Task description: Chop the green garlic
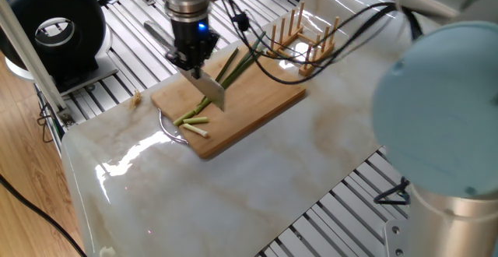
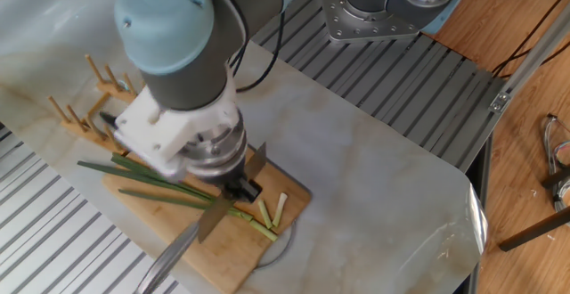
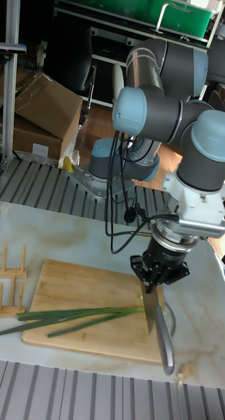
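The green garlic point(image 1: 230, 68) lies on a wooden cutting board point(image 1: 257, 101), its dark leaves pointing to the peg rack. Short cut pieces point(image 1: 192, 121) lie at the board's near-left end. My gripper point(image 1: 192, 61) is shut on a knife point(image 1: 210, 92), whose blade points down at the stalk's pale end. In the other fixed view the gripper point(image 2: 239, 187) holds the knife point(image 2: 216, 212) across the garlic point(image 2: 147, 180), with cut pieces point(image 2: 272, 212) beside it. The tall fixed view shows the gripper point(image 3: 157, 281), the blade point(image 3: 151, 308), the garlic point(image 3: 73, 317) and the board point(image 3: 79, 282).
A wooden peg rack point(image 1: 303, 39) stands just behind the board. A black round device point(image 1: 54, 25) sits at the far left on the slotted metal frame. A thin wire loop point(image 1: 167, 128) pokes out by the board's edge. A small crumb point(image 1: 137, 97) lies on the marble.
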